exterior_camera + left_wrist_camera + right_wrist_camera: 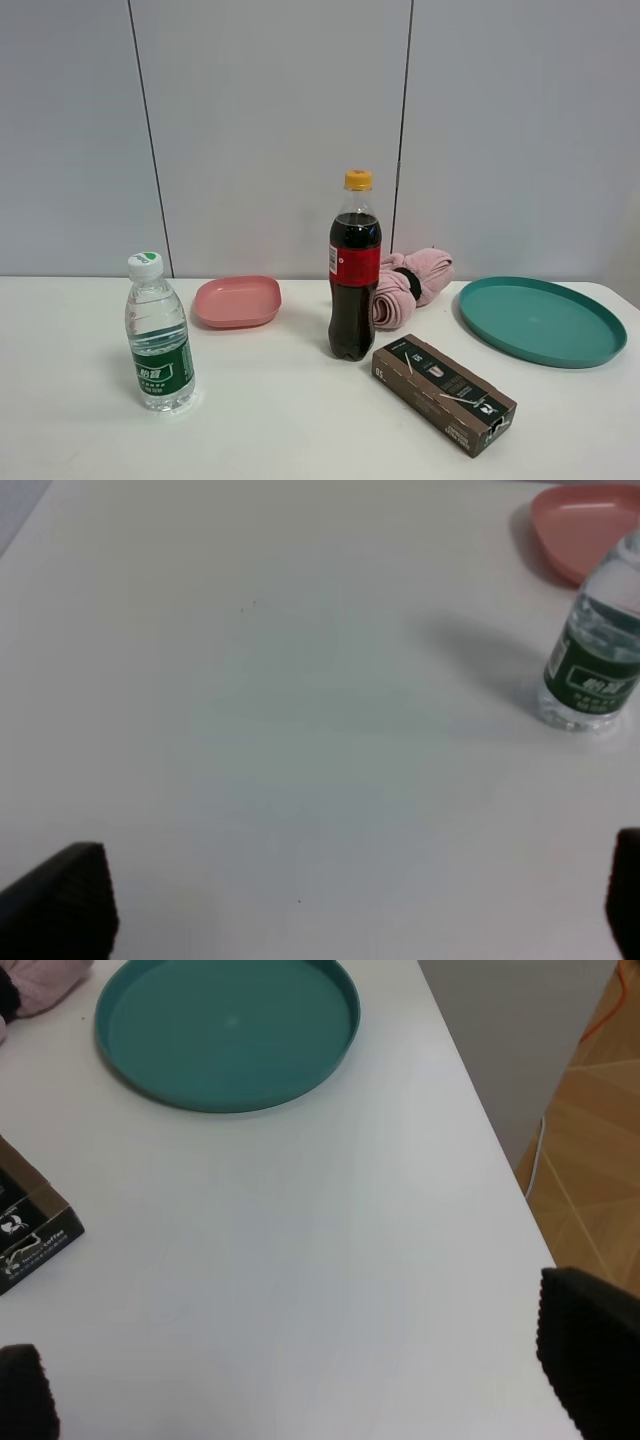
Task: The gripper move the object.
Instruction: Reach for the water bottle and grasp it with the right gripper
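Left gripper (340, 905) and right gripper (305, 1375) hang over the white bench (300, 430), fingers (60, 905) spread wide and empty. The small water bottle (160, 335) stands upright at front left, untouched. Front right lies a brown coffee box (445, 395); farther back, a cola bottle (354, 270), pink bowl (237, 301) and teal plate (543, 320).

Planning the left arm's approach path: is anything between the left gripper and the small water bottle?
Nothing visible. In the left wrist view only bare table lies between the open left gripper and the water bottle, which stands upright. The pink dish sits beyond the bottle, not in the path.
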`<state>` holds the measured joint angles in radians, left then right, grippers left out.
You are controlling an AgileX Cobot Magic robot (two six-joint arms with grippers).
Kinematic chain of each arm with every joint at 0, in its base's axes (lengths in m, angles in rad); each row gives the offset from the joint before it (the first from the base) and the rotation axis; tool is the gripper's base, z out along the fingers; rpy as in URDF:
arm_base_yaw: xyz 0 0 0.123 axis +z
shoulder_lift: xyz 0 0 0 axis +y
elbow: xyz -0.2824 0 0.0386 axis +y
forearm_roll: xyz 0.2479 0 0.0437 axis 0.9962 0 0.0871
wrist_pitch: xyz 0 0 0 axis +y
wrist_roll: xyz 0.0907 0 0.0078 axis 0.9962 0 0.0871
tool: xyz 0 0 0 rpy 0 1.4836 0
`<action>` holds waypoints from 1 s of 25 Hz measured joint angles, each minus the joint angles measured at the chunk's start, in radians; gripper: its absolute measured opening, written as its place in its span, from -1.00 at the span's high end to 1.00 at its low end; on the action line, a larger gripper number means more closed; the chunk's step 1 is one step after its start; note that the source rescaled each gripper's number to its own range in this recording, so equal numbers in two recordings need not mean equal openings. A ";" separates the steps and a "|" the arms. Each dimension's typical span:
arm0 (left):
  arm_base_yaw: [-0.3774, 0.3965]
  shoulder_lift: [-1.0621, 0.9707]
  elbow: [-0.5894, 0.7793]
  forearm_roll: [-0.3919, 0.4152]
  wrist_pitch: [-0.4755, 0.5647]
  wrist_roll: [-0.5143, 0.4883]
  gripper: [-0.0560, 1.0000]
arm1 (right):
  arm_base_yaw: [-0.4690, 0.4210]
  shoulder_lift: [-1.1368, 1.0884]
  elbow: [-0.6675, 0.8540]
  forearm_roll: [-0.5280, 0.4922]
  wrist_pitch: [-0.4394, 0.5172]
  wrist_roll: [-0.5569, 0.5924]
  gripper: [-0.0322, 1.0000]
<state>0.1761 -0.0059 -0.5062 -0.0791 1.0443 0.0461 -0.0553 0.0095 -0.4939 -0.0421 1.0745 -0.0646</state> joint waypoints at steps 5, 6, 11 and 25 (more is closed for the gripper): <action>0.000 0.000 0.000 0.000 0.000 0.000 -1.00 | 0.000 0.000 0.000 -0.007 0.000 0.001 -0.89; 0.000 0.000 0.000 0.000 0.000 0.000 -1.00 | 0.000 0.000 0.000 -0.011 0.000 0.005 -0.89; 0.000 0.000 0.000 0.000 0.000 0.000 -1.00 | 0.000 0.000 0.000 -0.012 -0.001 0.007 -0.76; 0.000 0.000 0.000 0.000 0.000 0.000 -1.00 | 0.000 0.074 -0.152 0.042 -0.020 -0.088 -0.67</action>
<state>0.1761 -0.0059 -0.5062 -0.0791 1.0443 0.0461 -0.0553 0.0837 -0.6463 0.0000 1.0547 -0.1530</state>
